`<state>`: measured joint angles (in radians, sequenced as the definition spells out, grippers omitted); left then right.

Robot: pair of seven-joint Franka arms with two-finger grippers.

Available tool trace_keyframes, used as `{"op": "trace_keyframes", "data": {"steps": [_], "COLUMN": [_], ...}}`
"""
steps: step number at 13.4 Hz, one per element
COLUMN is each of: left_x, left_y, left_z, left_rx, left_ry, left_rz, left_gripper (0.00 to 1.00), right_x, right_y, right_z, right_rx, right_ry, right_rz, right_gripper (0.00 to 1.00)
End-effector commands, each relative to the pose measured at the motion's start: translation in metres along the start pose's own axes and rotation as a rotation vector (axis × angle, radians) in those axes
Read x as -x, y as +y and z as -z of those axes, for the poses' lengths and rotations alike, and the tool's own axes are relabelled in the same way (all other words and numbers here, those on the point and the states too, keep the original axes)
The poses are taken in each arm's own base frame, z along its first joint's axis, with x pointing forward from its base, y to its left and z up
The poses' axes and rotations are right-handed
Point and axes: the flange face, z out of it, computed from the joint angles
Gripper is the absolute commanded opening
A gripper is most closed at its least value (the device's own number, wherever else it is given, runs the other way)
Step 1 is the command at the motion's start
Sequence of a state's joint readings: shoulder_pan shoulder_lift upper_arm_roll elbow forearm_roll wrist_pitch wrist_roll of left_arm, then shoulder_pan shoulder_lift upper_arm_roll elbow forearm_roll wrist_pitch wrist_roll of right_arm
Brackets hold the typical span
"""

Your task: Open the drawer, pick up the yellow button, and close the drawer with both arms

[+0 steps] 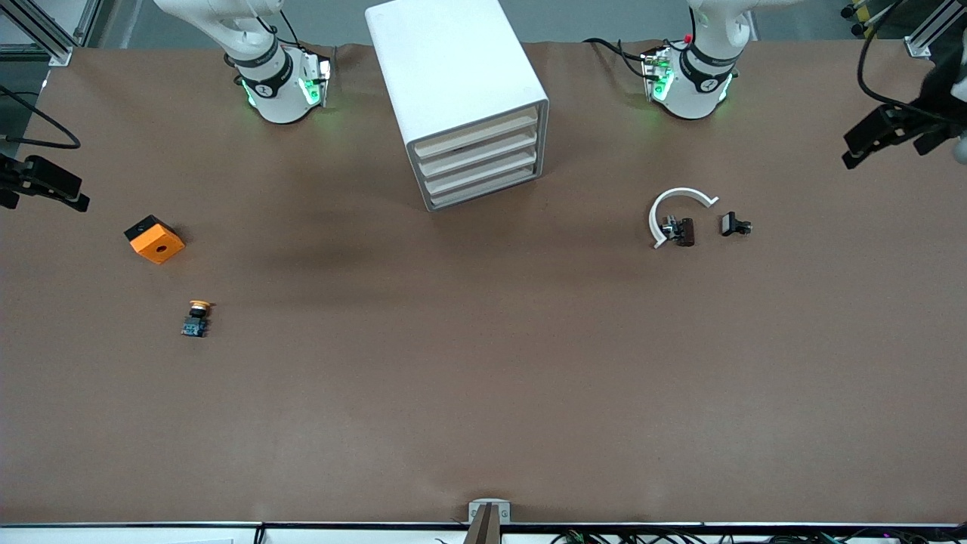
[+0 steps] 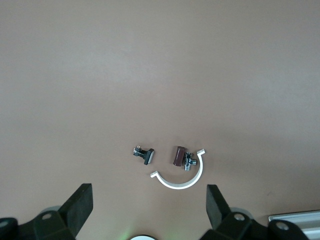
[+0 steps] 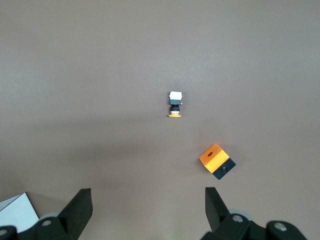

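We see both the left gripper (image 2: 147, 212) and right gripper (image 3: 147, 212) wide open, empty; orange block (image 1: 155, 239) beside the button (image 1: 196, 318), drawer (image 1: 476, 133) shut

On your brown table (image 1: 483, 393) you have these loose items:

- An orange square block (image 1: 155, 239) with a round hole in its top face and a black underside, lying tilted toward the right arm's end of the table.
- A white curved band (image 1: 675, 204), an open arc, lying flat toward the left arm's end.
- A small black clip (image 1: 681, 230) touching the band at one end of its arc.
- A second small black clip (image 1: 733, 224) just beside the band, apart from it, closer still to the left arm's end.
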<state>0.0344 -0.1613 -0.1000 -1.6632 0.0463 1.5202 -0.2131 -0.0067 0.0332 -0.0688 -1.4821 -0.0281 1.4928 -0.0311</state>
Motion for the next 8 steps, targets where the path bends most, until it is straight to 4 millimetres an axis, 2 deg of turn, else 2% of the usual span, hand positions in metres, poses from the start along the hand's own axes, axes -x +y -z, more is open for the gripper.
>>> {"op": "trace_keyframes", "data": {"steps": [1, 8], "left_x": [0.016, 0.0], "left_y": [0.008, 0.002], "left_z": [-0.009, -0.017], "left_rx": [0.015, 0.069], "left_ry": [0.011, -0.019], "left_rz": [-0.041, -0.038], "left_gripper": [1.0, 1.0], "right_x": [0.0, -0.001], "right_y": [0.002, 0.003], "right_z": [0.005, 0.009], "right_rx": [0.003, 0.002], "right_ry": [-0.001, 0.009], "right_rz": [-0.007, -0.013], "right_gripper": [1.0, 1.0]}}
